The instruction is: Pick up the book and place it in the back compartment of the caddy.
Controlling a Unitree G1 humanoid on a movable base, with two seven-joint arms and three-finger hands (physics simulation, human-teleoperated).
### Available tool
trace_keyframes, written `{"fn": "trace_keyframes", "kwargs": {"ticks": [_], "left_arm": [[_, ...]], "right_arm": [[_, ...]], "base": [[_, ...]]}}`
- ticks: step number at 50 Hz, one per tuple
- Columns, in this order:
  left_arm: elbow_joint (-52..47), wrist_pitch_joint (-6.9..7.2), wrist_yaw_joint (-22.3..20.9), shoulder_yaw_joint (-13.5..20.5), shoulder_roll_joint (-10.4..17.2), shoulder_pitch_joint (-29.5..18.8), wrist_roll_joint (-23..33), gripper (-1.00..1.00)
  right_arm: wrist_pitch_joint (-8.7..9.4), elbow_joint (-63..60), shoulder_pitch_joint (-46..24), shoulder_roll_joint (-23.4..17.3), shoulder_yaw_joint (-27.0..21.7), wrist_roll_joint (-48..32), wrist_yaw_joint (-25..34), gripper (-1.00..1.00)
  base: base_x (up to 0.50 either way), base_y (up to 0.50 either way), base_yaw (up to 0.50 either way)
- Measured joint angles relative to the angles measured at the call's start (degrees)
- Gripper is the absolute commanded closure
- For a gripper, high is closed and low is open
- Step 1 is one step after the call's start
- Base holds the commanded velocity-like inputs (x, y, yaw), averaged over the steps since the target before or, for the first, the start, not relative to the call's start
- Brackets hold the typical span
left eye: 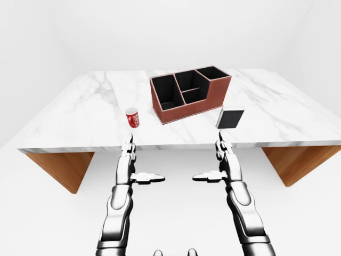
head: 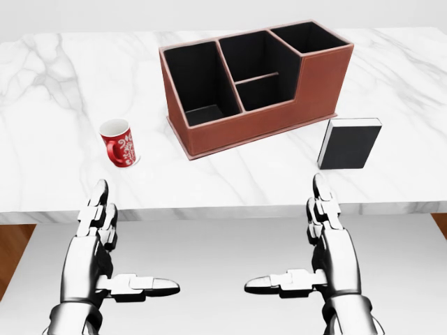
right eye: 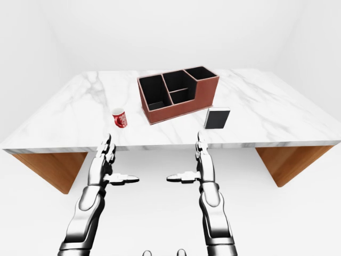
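Observation:
A black book [head: 348, 144] with white page edges stands on the marble table [head: 56, 91], just right of the brown caddy's [head: 279, 118] lower right corner in the head view. The caddy has several black-lined compartments; the one at its upper right end [head: 307, 36] lies farthest from me. My right hand [head: 307, 244] is held open below the table's near edge, under the book and apart from it. My left hand [head: 112, 244] is open too, below the table edge at the left. Neither holds anything.
A red mug [head: 120, 142] with a white pattern stands on the table left of the caddy. The table's wooden supports [left eye: 64, 168] show at both sides in the left-eye view. White floor and walls surround the table.

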Motion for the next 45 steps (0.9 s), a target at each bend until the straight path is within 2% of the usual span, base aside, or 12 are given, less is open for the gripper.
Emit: {"fn": "trace_keyframes", "kwargs": {"ticks": [7,12,16,23,28,45], "left_arm": [[0.73,-0.02,-0.40,0.66,0.41,-0.22,0.41,-1.00],[0.86,0.56,-0.51,1.04,0.65,-0.38,0.67,-1.00],[-0.14,1.85,-0.65,1.36,0.86,-0.31,0.78,-1.00],[-4.20,5.25,-1.13,2.05,1.23,0.27,0.98,-1.00],[-6.28,5.25,-1.49,2.44,1.38,0.53,1.21,-1.00],[-8.00,5.25,-2.02,3.31,1.65,0.44,1.66,-1.00]], "right_arm": [[0.06,-0.22,0.15,-0.23,-0.46,-0.94,0.17,-1.00],[0.72,-0.70,0.17,-0.32,-0.84,-0.84,0.24,-1.00],[1.70,-1.69,0.34,-0.38,-1.07,-0.57,0.31,-1.00],[3.78,-3.96,0.67,-0.52,-1.37,-0.30,0.49,-1.00],[4.99,-5.01,0.69,-0.66,-1.67,-0.29,0.54,-1.00],[5.04,-7.55,-0.05,-1.50,-3.71,0.00,0.54,-1.00]], "base": [[0.00,0.00,0.00],[0.00,0.00,0.00],[0.00,0.00,0.00],[0.00,0.00,0.00],[0.00,0.00,0.00],[0.00,0.00,0.00]]}}
